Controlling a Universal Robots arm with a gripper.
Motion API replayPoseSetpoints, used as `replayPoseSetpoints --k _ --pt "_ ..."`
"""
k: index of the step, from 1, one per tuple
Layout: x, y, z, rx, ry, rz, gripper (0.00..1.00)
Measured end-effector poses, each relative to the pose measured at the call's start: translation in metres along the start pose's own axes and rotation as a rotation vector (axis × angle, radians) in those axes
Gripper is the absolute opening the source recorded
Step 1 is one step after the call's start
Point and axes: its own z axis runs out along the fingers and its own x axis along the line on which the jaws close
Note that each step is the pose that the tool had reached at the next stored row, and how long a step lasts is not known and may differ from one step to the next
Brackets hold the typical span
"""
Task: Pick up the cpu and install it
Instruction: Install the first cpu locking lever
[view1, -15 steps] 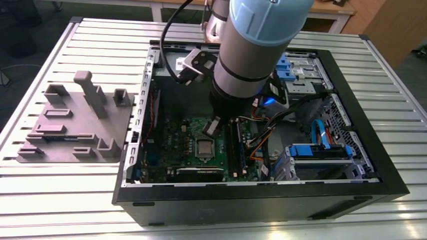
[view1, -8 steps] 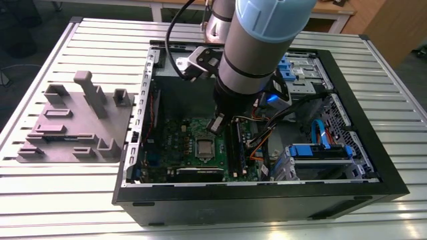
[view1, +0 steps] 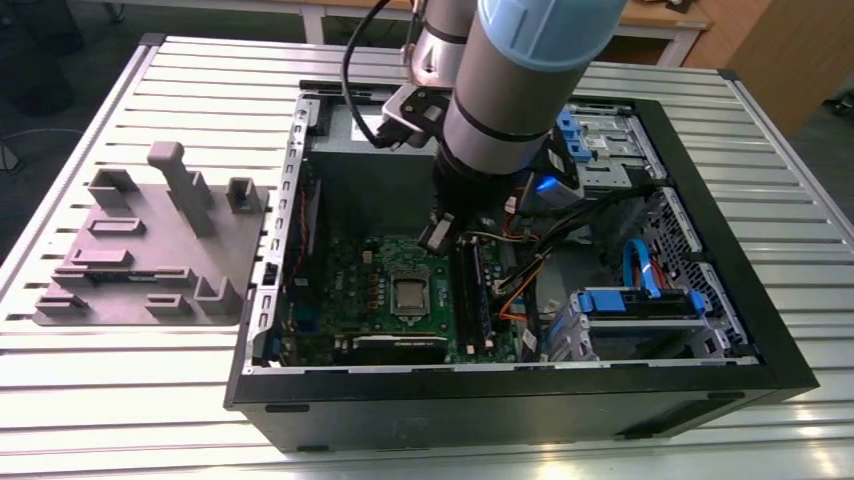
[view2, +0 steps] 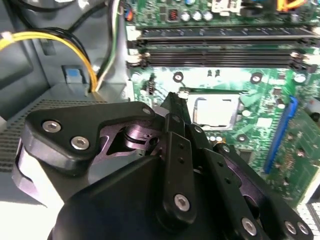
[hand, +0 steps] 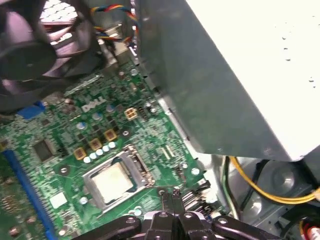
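found small flat square silvery-grey cpu (hand: 111, 182) seated in metal-framed socket (hand: 131, 155) of green circuit board (hand: 150, 132), inside open black computer case (view1: 534, 410) on slatted metal surface (view1: 134, 400). saw black end effector (hand: 170, 194) pinched narrow, empty, poised near socket. judged chip light, stiff, fragile underneath; best gripped by opposite edges, kept level.

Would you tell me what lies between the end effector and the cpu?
In the first wrist view, only the socket frame and bare board separate end effector and cpu.
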Motion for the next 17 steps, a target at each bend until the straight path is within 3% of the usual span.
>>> replayPoseSetpoints --k 5,10,17 --pt "-0.009 -0.0002 0.002 0.0001 0.0 0.0 0.1" --pt "-0.0123 -0.0029 0.0026 0.0005 0.0008 0.0 0.1" --pt "-0.0178 -0.0005 0.0066 0.0005 0.0006 0.0 0.1"
